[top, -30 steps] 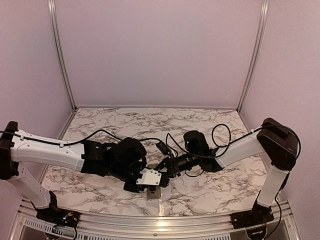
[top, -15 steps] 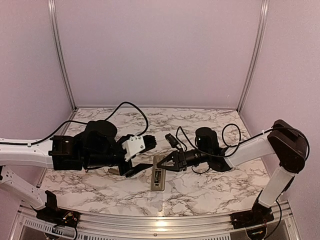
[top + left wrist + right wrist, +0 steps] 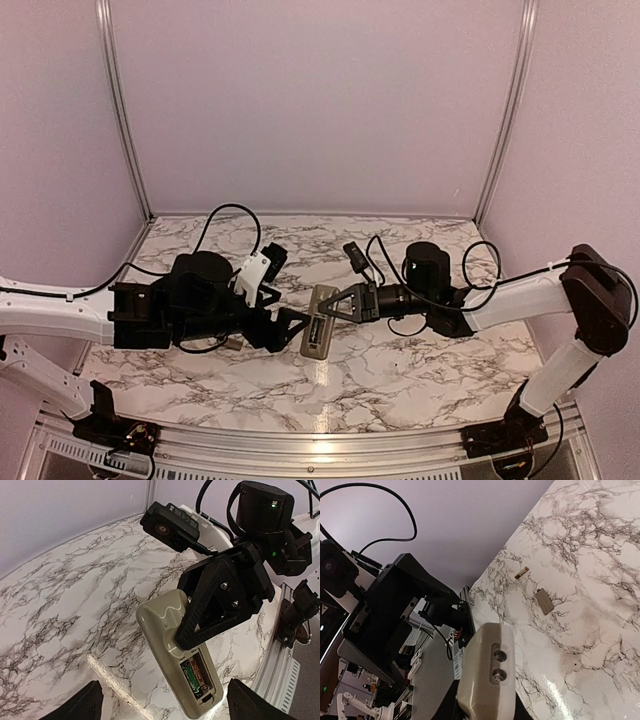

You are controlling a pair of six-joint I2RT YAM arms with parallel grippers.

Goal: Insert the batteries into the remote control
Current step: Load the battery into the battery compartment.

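one remote control. one battery that shows clearly. one small flat grey piece near it. two grippers: left gripper, right gripper.

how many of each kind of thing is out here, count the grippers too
remote control: 1
loose battery on the table: 1
grey rectangular piece on the table: 1
grippers: 2, the left gripper and the right gripper
total: 5
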